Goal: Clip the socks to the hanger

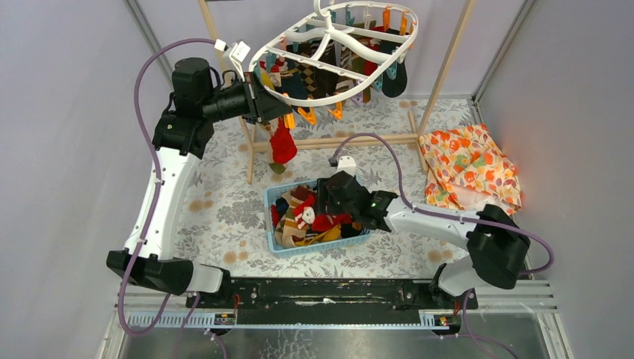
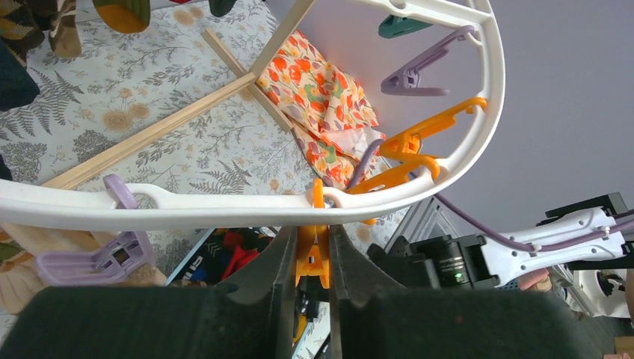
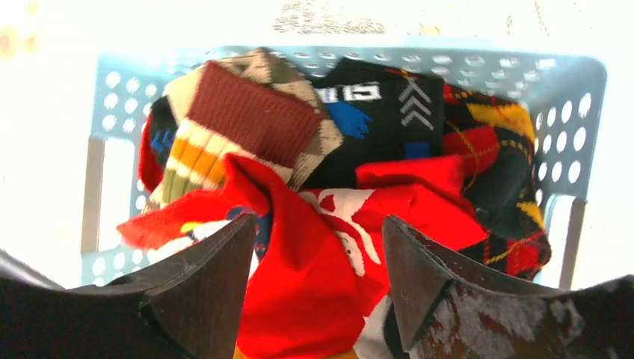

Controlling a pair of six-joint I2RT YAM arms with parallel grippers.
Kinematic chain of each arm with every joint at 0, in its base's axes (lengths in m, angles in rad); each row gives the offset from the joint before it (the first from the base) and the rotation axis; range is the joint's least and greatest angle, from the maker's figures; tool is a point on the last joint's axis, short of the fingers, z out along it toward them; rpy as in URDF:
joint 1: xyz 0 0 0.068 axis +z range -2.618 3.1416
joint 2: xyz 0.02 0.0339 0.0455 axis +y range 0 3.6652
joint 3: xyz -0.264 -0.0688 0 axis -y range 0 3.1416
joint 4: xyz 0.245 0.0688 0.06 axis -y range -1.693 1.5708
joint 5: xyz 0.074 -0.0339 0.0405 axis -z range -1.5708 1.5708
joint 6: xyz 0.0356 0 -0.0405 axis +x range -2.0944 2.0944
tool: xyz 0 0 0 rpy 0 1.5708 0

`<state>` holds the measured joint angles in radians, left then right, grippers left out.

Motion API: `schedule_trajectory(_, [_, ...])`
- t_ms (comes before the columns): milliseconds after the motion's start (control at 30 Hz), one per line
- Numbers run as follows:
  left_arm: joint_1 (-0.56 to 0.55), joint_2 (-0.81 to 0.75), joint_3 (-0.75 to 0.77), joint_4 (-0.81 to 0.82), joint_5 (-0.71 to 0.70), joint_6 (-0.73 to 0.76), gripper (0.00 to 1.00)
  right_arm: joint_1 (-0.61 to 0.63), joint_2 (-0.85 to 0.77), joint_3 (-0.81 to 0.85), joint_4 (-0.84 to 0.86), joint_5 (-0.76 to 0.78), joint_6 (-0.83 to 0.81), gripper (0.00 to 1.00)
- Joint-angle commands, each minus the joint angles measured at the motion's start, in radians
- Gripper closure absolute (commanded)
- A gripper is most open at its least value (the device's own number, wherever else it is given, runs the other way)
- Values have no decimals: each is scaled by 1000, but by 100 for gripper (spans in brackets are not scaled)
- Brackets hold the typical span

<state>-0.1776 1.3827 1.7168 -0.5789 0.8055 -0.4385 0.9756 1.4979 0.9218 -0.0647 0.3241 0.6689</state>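
Note:
The white oval hanger [image 1: 336, 46] hangs at the back with several socks [image 1: 321, 75] clipped under it, and a red sock [image 1: 282, 143] dangles from its near-left rim. My left gripper [image 1: 278, 106] is up at that rim [image 2: 224, 209], shut on an orange clip [image 2: 312, 262] that hangs just below it. My right gripper [image 1: 320, 200] is low over the blue basket [image 1: 271, 224] of loose socks. Its fingers stand open on either side of a red sock [image 3: 419, 202] with a white pattern, on top of the heap.
A wooden rail frame [image 1: 336, 140] carries the hanger, with its foot bar lying across the floral tablecloth. An orange floral cloth [image 1: 469, 164] lies at the right. Purple [image 2: 90, 262], orange and teal clips hang around the hanger rim. The basket wall [image 3: 583, 82] surrounds the right gripper.

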Motion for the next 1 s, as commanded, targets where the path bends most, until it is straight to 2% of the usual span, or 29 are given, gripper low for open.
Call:
schedule_trajectory(0, [6, -25, -4, 23, 33, 1, 100, -2, -121, 29, 104, -180, -463, 30])
schedule_trajectory(167, [8, -22, -9, 14, 36, 4, 100, -2, -220, -17, 158, -484, -894, 28])
schedule_trajectory(267, [7, -23, -15, 14, 37, 3, 100, -2, -205, 45, 52, -604, -1065, 27])
schedule_trajectory(400, [7, -24, -13, 15, 33, 0, 100, -2, -61, 262, -214, -635, -1175, 32])
schedule_trajectory(467, [7, -24, -8, 14, 31, 0, 100, -2, 2, 341, -295, -657, -1227, 33])
schedule_trajectory(633, [10, -25, -10, 21, 32, -9, 99, -1, 63, 420, -338, -751, -1352, 34])
schedule_trajectory(967, [10, -19, 7, -1, 23, -1, 97, 20, 302, 677, -594, -713, -1504, 39])
